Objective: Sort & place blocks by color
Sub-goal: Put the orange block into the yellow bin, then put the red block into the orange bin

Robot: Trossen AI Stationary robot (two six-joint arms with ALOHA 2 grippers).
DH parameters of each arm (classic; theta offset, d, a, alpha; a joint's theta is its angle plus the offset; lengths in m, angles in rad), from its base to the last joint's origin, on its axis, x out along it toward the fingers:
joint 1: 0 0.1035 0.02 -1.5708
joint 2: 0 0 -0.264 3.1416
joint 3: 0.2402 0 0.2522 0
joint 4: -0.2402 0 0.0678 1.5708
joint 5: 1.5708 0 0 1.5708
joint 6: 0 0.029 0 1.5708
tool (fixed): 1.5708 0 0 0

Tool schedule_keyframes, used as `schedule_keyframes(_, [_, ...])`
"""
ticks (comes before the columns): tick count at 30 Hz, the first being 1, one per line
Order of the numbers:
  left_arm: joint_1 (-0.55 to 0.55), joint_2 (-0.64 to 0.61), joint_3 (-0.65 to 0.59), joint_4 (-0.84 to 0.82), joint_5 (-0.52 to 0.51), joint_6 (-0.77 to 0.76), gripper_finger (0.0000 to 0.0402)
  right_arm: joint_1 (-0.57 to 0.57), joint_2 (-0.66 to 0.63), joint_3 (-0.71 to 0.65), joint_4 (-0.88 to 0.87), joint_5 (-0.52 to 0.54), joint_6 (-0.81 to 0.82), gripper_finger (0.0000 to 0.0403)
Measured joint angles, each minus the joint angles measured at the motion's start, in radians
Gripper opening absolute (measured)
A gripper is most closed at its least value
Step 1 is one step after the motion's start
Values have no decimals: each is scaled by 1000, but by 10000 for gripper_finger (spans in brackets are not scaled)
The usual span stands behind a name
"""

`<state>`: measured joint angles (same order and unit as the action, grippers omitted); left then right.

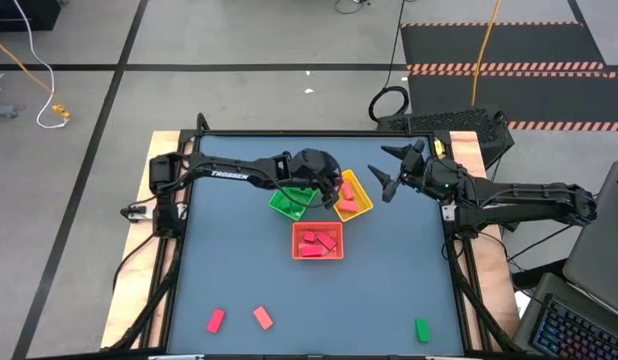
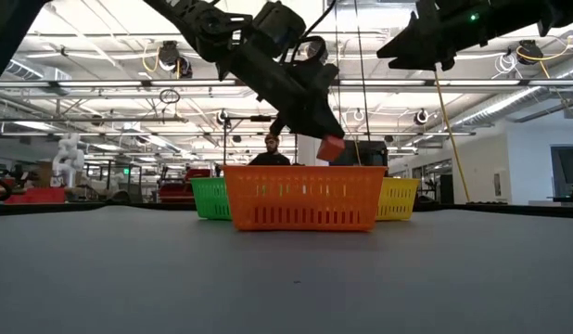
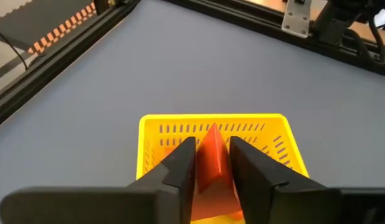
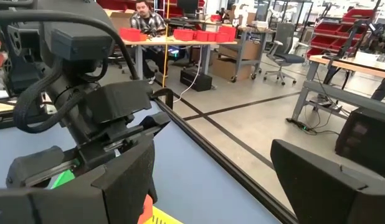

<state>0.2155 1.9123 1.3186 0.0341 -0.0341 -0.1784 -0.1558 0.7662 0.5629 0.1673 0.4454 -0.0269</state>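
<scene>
1. Near the centre in the high view, the left gripper (image 1: 334, 190) hangs over the yellow tray (image 1: 361, 196), its fingers (image 3: 180, 165) pinching a salmon-orange block (image 3: 211, 157); in the low view that block (image 2: 331, 147) sits in the air above the trays' rims.
2. The block is directly above the yellow tray (image 3: 155, 124), so I judge the release only needs the jaws to part; the left arm is plainly the nearer one.
3. At middle sit the green tray (image 1: 286, 205) and the red tray (image 1: 318, 241), the latter with red blocks inside.
4. Along the lower edge lie a red block (image 1: 216, 320), a salmon-orange block (image 1: 263, 318) and a green block (image 1: 422, 329), well apart from both arms.
5. At right, the right gripper (image 1: 389, 170) waits wide open and empty.
6. The left arm hides part of the green tray.
</scene>
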Motion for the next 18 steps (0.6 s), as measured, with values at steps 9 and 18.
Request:
schedule_keyframes(9, [-1, -1, 0, 1, 0, -7, 216, 0, 0, 0, 0, 0, 8, 313])
schedule_keyframes(18, [-26, -181, 38, -203, 0, -5, 262, 0, 0, 0, -7, 0, 8, 313])
